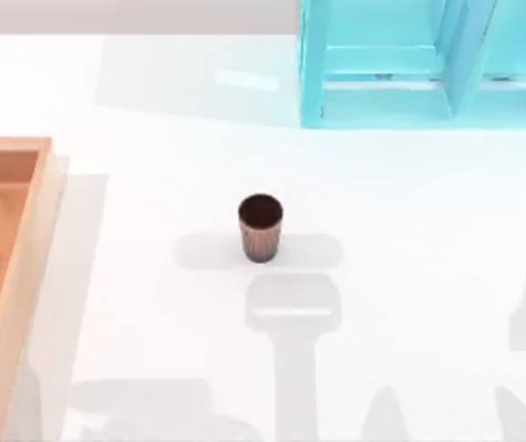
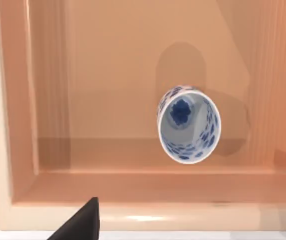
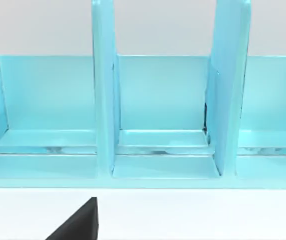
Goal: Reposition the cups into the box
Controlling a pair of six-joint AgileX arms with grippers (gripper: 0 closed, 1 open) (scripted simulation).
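A dark brown ribbed cup (image 1: 261,226) stands upright on the white table near the middle, with nothing touching it. The orange-tan wooden box (image 1: 34,239) lies at the table's left edge. In the left wrist view a white cup with blue flowers (image 2: 189,124) stands inside the box (image 2: 132,214), close to one wall. It is free of my left gripper (image 2: 80,224), whose dark tip hangs above the box rim. A dark tip of my right gripper (image 3: 77,222) hovers over the table, facing the cyan frame.
A cyan-blue shelf-like frame (image 1: 428,64) stands at the back right, with upright dividers (image 3: 103,90) between its bays. Open white tabletop lies between the brown cup and the box. Arm shadows fall along the table's front edge.
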